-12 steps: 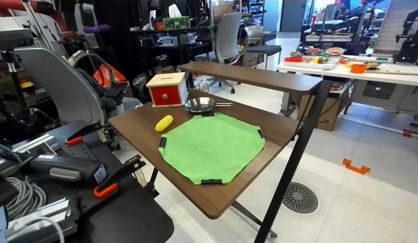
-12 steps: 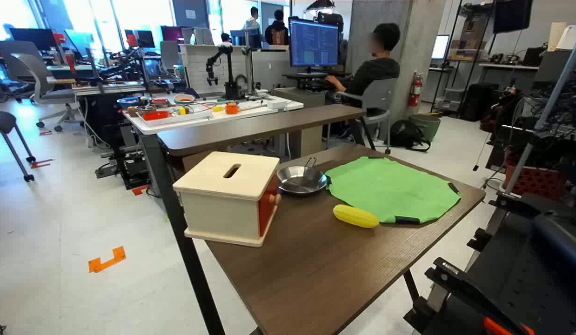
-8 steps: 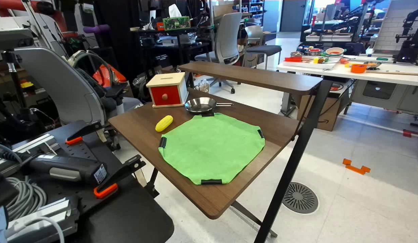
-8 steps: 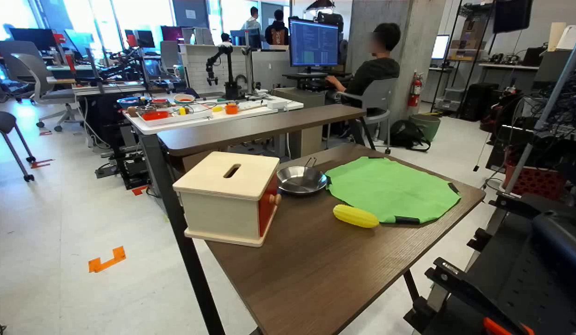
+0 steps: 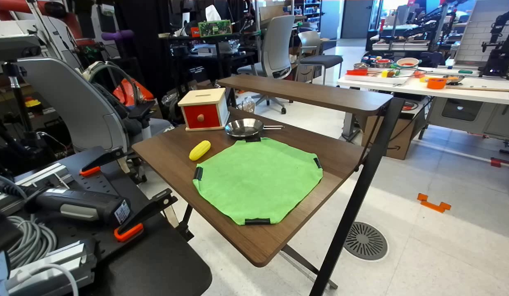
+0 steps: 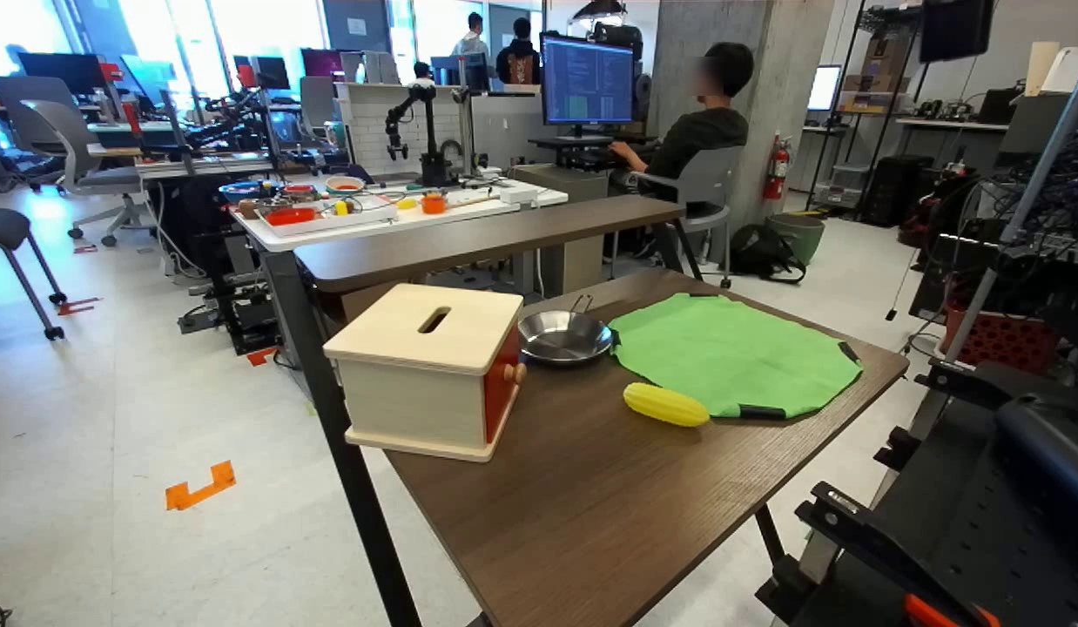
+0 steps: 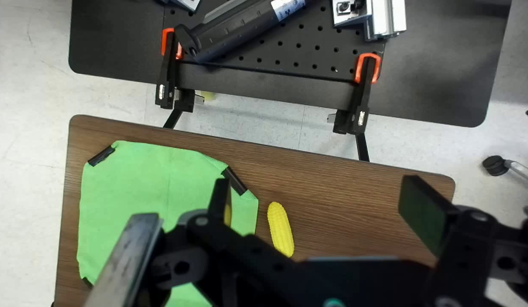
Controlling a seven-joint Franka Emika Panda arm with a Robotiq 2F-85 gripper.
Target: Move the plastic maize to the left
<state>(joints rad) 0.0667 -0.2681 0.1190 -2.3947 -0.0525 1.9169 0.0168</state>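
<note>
The plastic maize (image 6: 665, 405) is lying flat on the dark wood-grain desk (image 6: 591, 505), bright yellow and oblong, its skin running in knobbly ridges to rounded ends. It is resting just beside the green mat (image 6: 735, 353), and in the wrist view a strip of wood is showing between the two. Over the desk the claw (image 7: 321, 207) is hanging with its fingers (image 7: 422, 215) spread wide. A steel frying pan (image 5: 244, 128) is sitting between the mat and a pale wooden box (image 6: 417, 392) with a red front (image 5: 202, 110) and round knob (image 5: 201, 118). A brown shelf (image 5: 304, 93) is running along one side of the desk. Across the room from me, a dark-haired person (image 6: 704, 139) is sitting at a lit monitor (image 6: 589, 83), and a black robot arm (image 5: 501, 61) is standing on a white workbench (image 5: 472, 96)
</note>
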